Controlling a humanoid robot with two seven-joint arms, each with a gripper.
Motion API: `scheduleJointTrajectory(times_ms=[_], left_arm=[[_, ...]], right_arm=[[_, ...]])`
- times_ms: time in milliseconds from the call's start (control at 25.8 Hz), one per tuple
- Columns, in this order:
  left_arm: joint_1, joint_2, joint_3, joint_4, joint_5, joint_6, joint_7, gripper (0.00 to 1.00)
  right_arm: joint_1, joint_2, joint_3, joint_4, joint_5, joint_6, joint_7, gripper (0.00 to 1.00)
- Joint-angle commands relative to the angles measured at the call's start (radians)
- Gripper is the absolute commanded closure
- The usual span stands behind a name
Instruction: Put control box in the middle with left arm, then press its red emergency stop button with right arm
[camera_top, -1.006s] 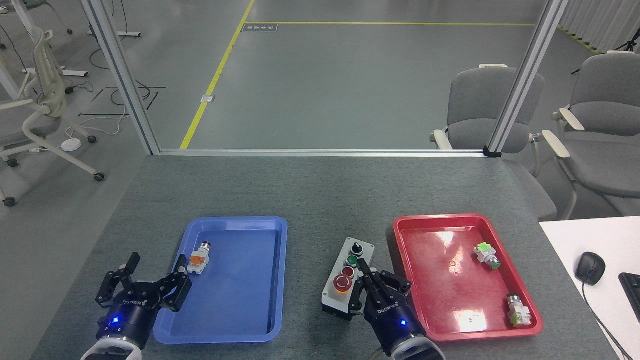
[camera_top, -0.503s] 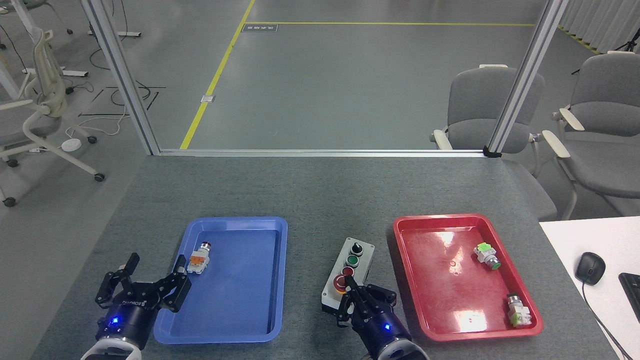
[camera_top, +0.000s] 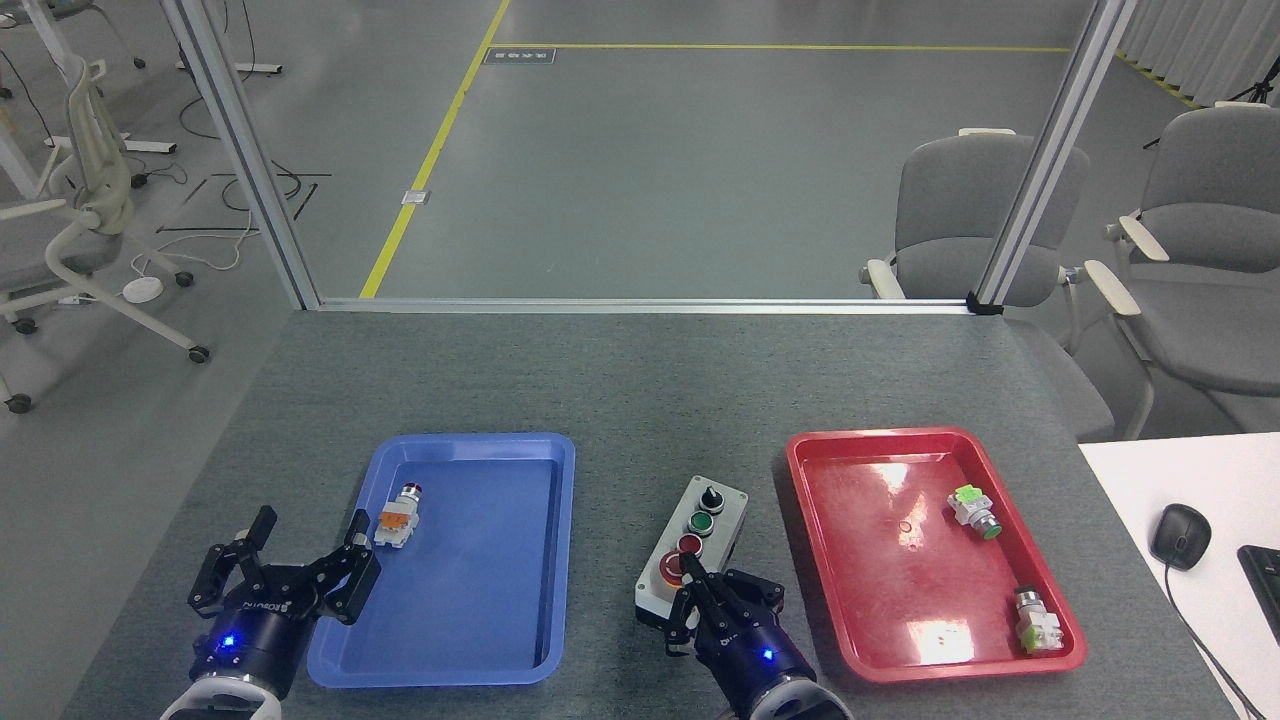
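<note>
Light-grey control box (camera_top: 692, 549) lies tilted at lower centre; its red emergency stop button (camera_top: 671, 568) sits nearest, partly hidden.

Control box (camera_top: 692, 545) flanked by bare tabletop (camera_top: 640, 400).

Floor: glossy grey concrete floor (camera_top: 700, 160) with yellow painted lines (camera_top: 430, 160)
Seating: grey padded armchairs (camera_top: 960, 215) right, white-framed office chair (camera_top: 70, 215) left

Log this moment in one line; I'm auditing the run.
control box: between trays | right hand: on emergency stop button | left hand: open, idle
</note>
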Motion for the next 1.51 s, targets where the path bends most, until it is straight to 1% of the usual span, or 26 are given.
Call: scheduleJointTrajectory(times_ms=[0,39,77,193,310,387,619,696,929,1006,1199,1470], left_arm=[[0.000,0.000,0.000,0.000,0.000,0.000,0.000,0.01],[0.000,0.000,0.000,0.000,0.000,0.000,0.000,0.01],[0.000,0.000,0.000,0.000,0.003,0.000,0.000,0.01],[0.000,0.002,0.000,0.000,0.023,-0.002,0.000,0.01],[0.000,0.002,0.000,0.000,0.029,0.000,0.000,0.01],[0.000,0.002,0.000,0.002,0.031,0.000,0.000,0.01],[0.000,0.000,0.000,0.012,0.044,0.003,-0.002,0.01],[-0.002,-0.002,0.000,0.021,0.044,0.006,-0.002,0.01],[-0.006,-0.021,-0.001,0.060,0.044,0.073,0.000,0.01],[-0.011,-0.038,-0.001,0.061,0.044,0.080,0.000,0.01],[-0.037,-0.083,0.000,0.044,0.044,0.084,-0.002,0.01],[-0.040,-0.086,-0.004,0.043,0.054,0.098,-0.009,0.01]], right_arm=[[0.006,-0.005,-0.027,-0.063,-0.025,0.009,-0.084,0.30],[0.012,-0.005,-0.060,-0.076,-0.026,0.005,-0.101,0.12],[0.023,-0.005,-0.094,-0.083,-0.028,-0.003,-0.115,0.02],[0.063,-0.012,-0.169,-0.088,-0.026,-0.049,-0.124,0.02],[0.109,-0.041,-0.263,-0.088,-0.026,-0.074,-0.128,0.02],[0.126,-0.052,-0.297,-0.088,-0.028,-0.067,-0.128,0.02],[0.164,-0.058,-0.373,-0.089,-0.028,-0.066,-0.124,0.02],[0.172,-0.058,-0.396,-0.105,-0.028,-0.067,-0.127,0.02],[0.176,-0.066,-0.412,-0.120,-0.028,-0.064,-0.128,0.02],[0.176,-0.075,-0.427,-0.132,-0.028,-0.064,-0.128,0.02],[0.176,-0.078,-0.438,-0.143,-0.028,-0.058,-0.128,0.02],[0.170,-0.084,-0.438,-0.143,-0.028,-0.035,-0.130,0.02]])
